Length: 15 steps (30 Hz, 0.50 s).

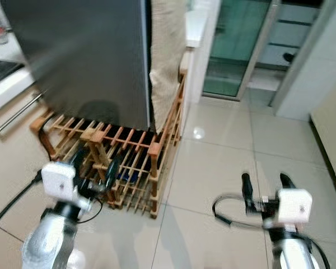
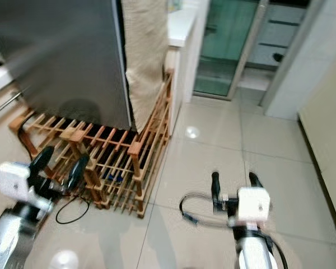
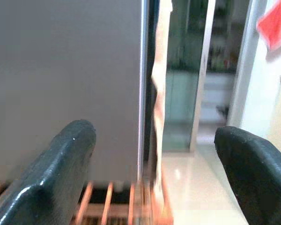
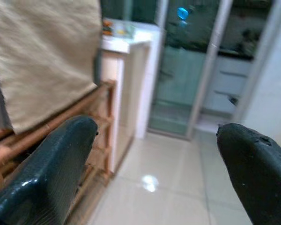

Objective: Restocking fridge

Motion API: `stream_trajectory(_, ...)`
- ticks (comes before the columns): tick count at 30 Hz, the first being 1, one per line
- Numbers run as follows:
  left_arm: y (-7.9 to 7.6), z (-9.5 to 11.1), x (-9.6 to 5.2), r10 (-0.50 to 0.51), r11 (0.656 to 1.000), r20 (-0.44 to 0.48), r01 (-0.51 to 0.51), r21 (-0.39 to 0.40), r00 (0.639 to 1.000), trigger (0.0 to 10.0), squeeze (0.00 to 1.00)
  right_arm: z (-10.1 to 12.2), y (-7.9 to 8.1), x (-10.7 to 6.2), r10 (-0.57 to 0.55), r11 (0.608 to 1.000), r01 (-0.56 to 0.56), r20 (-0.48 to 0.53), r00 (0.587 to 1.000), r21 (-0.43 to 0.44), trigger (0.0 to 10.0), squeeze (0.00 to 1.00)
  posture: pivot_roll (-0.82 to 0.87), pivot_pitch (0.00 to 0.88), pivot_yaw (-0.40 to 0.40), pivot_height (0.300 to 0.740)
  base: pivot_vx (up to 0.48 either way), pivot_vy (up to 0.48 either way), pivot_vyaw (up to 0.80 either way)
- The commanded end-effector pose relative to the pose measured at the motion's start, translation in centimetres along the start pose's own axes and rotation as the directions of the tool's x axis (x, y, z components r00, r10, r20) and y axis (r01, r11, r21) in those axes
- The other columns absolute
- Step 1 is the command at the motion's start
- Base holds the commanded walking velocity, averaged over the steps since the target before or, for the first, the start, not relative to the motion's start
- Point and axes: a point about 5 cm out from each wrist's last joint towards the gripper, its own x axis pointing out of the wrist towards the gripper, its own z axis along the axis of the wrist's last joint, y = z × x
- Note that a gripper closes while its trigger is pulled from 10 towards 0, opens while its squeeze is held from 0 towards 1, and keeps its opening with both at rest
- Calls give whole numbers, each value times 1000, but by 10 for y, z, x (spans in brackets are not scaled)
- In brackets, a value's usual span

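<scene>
Grey fridge (image 1: pixel 84 56) is standing on a wooden slatted rack (image 1: pixel 123 159) ahead and to the robot's left, door closed, with a beige cloth (image 1: pixel 168 53) hanging down its side. Left gripper (image 1: pixel 95 168) is hovering in front of the rack, fingers spread, holding nothing. Right gripper (image 1: pixel 267 188) is hanging over bare floor tiles (image 1: pixel 224 151), well apart from the fridge, fingers spread and empty too.

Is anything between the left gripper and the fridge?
Yes. A low wooden rack stands against the fridge base, directly ahead of the left gripper. The fridge door above it looks unobstructed.
</scene>
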Motion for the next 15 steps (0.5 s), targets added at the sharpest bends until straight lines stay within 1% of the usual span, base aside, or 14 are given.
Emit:
stream_trajectory(1, -4, -12, 0, 1, 1000, -68, -1, -2, 998, 10000, 0, -7, -2, 1, -8, 1000, 7, -41, 999, -19, 10000, 0, -163, 0, 23, 740, 458, 0, 0)
stream_trajectory(4, -6, -14, 7, 10, 1000, -69, -12, -26, 998, 10000, 0, -7, -1, 7, -2, 1000, 1, -45, 999, -20, 10000, 0, -163, 0, 20, 740, 458, 0, 0)
stream_trajectory(7, -6, -14, 9, 17, 999, -67, -19, -38, 998, 10000, 0, -9, -2, 11, 11, 1000, -12, -55, 998, -26, 10000, 0, -163, 0, 16, 740, 458, 0, 0)
stream_trajectory(11, -8, -15, 11, 17, 999, -61, -20, -42, 998, 10000, 0, -11, -2, 13, 15, 999, -17, -62, 998, -29, 10000, 0, -162, 0, 14, 740, 459, 0, 0)
stream_trajectory(15, -10, -10, 12, -5, 1000, -19, 5, -29, 1000, 10000, 0, -14, -1, 15, 17, 999, -19, -68, 998, -28, 10000, 0, -161, 0, 18, 740, 467, 0, 0)
